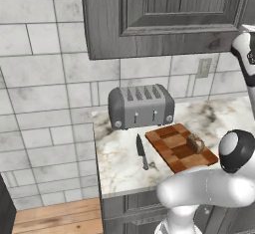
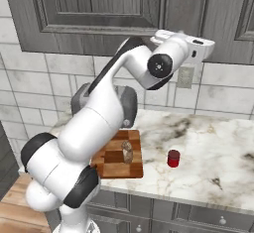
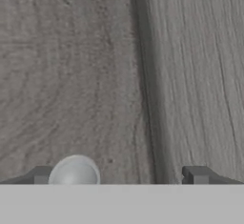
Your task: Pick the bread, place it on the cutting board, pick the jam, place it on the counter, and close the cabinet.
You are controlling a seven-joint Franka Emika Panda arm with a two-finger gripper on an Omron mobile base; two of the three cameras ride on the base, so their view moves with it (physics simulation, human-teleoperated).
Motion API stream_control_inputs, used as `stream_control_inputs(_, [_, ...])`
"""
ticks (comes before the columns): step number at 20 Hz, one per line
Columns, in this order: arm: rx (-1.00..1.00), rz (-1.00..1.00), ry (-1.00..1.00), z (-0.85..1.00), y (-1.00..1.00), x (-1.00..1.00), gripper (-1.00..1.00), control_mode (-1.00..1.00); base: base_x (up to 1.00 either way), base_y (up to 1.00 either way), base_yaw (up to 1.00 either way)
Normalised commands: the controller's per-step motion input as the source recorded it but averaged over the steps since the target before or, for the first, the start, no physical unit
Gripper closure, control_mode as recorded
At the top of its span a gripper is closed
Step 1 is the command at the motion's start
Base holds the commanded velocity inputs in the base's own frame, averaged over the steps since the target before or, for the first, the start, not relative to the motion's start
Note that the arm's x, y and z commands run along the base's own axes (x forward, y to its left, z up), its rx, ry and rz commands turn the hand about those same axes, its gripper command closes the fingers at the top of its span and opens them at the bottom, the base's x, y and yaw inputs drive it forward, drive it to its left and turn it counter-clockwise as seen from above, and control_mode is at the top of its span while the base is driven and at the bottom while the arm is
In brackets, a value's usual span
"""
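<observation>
Hand (image 3: 118,176) is up at the cabinet (image 1: 164,14), fingers spread wide, grasping nothing. In the hand view the two dark fingertips (image 3: 198,174) stand apart against the grey wood-grain door, the round pale knob (image 3: 75,173) just inside the left tip, and a vertical seam runs between two door panels.

Bread (image 1: 195,143) lies on the cutting board (image 1: 174,146), toward the board's right end as the left base view shows it. The board sits near the tabletop's (image 1: 119,161) front edge. A black-bladed knife (image 1: 141,151) lies just beside the board's left side, on the bare tabletop. A grey toaster (image 1: 141,105) stands behind them against the tiled wall (image 1: 45,103).

Small red jam jar (image 2: 173,158) stands upright on the tabletop, right of the board and apart from it, near the front edge.
</observation>
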Motion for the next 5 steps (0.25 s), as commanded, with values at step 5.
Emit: stream_control_inputs(5, [0.0, 0.0, 0.0, -0.07, -0.08, 0.29, -1.0, -1.0, 0.0, 0.0, 0.0])
